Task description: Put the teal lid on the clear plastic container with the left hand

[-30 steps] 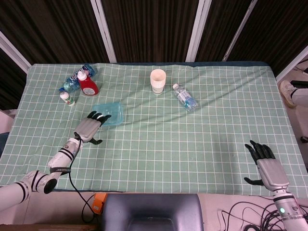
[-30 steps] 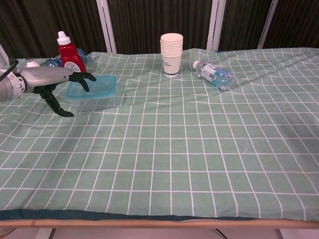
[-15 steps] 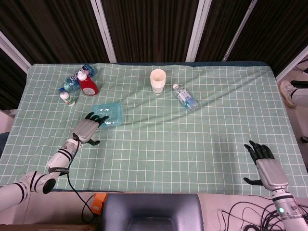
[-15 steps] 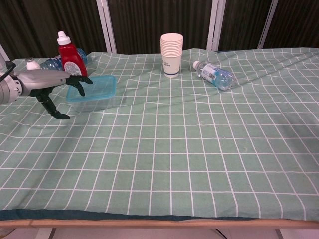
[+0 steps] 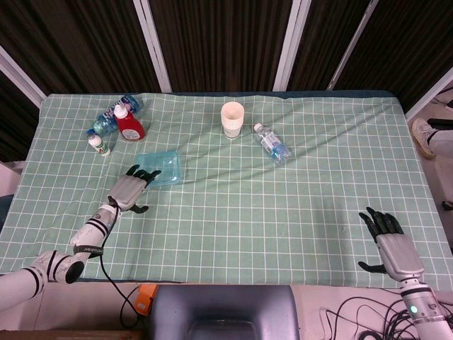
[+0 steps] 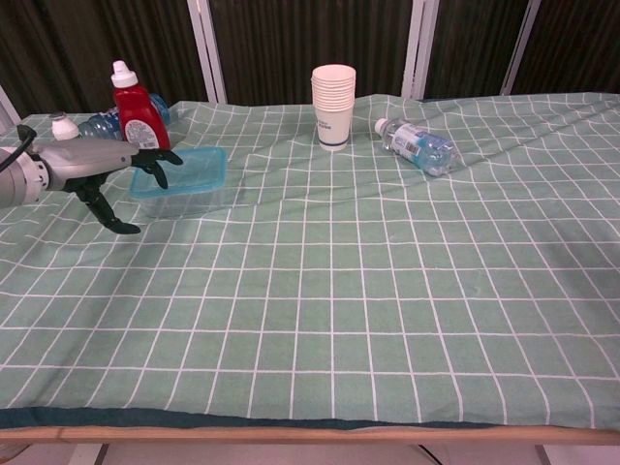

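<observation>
At the left side of the desk (image 5: 297, 205), we are keeping our left hand (image 5: 129, 188) with fingers spread beside the teal lid (image 5: 160, 167), which is sitting on the container (image 6: 184, 189). Our right hand (image 5: 391, 244) is hovering spread, holding nothing.

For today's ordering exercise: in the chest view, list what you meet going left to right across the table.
Left robot hand → red bottle → teal lid → paper cups → water bottle.
</observation>
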You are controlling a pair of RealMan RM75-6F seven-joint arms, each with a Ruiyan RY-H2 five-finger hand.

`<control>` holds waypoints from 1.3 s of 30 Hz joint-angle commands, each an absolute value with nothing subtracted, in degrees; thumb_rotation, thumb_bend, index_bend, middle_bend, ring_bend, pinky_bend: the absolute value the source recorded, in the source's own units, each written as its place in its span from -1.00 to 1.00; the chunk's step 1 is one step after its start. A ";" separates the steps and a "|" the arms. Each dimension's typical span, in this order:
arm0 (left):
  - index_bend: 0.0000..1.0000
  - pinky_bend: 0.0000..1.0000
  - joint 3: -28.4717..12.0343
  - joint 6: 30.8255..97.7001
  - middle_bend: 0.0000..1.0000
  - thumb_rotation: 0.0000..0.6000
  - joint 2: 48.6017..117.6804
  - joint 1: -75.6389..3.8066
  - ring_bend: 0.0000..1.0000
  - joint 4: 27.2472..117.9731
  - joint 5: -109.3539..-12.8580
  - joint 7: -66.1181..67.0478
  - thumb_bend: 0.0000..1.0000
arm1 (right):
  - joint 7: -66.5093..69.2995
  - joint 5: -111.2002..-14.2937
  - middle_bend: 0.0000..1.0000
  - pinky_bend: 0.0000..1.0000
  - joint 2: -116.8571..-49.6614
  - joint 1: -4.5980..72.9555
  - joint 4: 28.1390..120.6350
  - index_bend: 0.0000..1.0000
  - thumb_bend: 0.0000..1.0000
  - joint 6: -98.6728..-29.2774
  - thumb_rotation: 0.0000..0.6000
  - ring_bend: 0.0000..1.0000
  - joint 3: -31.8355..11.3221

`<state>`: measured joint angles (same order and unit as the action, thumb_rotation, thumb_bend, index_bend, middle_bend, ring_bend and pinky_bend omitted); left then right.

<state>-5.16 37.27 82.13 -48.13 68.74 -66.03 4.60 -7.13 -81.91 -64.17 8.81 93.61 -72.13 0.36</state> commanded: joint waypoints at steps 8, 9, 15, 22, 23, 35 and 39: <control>-1.00 -0.92 -6.79 40.16 -0.50 1.00 80.36 -47.84 -0.72 71.05 -67.00 3.99 -0.56 | -7.05 -82.05 -1.00 -1.00 -64.09 8.68 93.71 -1.00 -0.74 -72.44 1.00 -1.00 0.38; -1.00 -0.92 -7.10 40.94 -0.50 1.00 80.12 -47.77 -0.72 71.32 -67.33 3.93 -0.56 | -7.05 -82.06 -1.00 -1.00 -64.08 8.67 93.72 -1.00 -0.74 -72.46 1.00 -1.00 0.39; -1.00 -0.94 -9.27 43.66 -0.53 1.00 79.55 -47.77 -0.73 71.47 -67.81 2.40 -0.56 | -7.09 -82.07 -1.00 -1.00 -64.12 8.68 93.68 -1.00 -0.74 -72.45 1.00 -1.00 0.40; -1.00 -0.95 -10.32 40.82 -0.54 1.00 81.74 -49.02 -0.75 66.63 -65.32 1.38 -0.55 | -7.05 -82.07 -1.00 -1.00 -64.06 8.62 93.71 -1.00 -0.74 -72.59 1.00 -1.00 0.38; -1.00 -0.95 -10.31 40.34 -0.54 1.00 82.13 -49.17 -0.76 65.98 -64.98 1.40 -0.55 | -7.02 -82.06 -1.00 -1.00 -64.06 8.62 93.70 -1.00 -0.74 -72.59 1.00 -1.00 0.36; -1.00 -1.00 -10.17 37.07 -0.65 1.00 86.17 -50.82 -0.88 59.33 -62.73 3.15 -0.55 | -6.66 -82.12 -1.00 -1.00 -63.86 8.59 93.68 -1.00 -0.74 -72.62 1.00 -1.00 0.36; -1.00 -1.00 -10.02 36.46 -0.66 1.00 86.76 -51.06 -0.90 58.30 -62.45 3.65 -0.55 | -6.55 -82.11 -1.00 -1.00 -63.80 8.55 93.71 -1.00 -0.74 -72.66 1.00 -1.00 0.36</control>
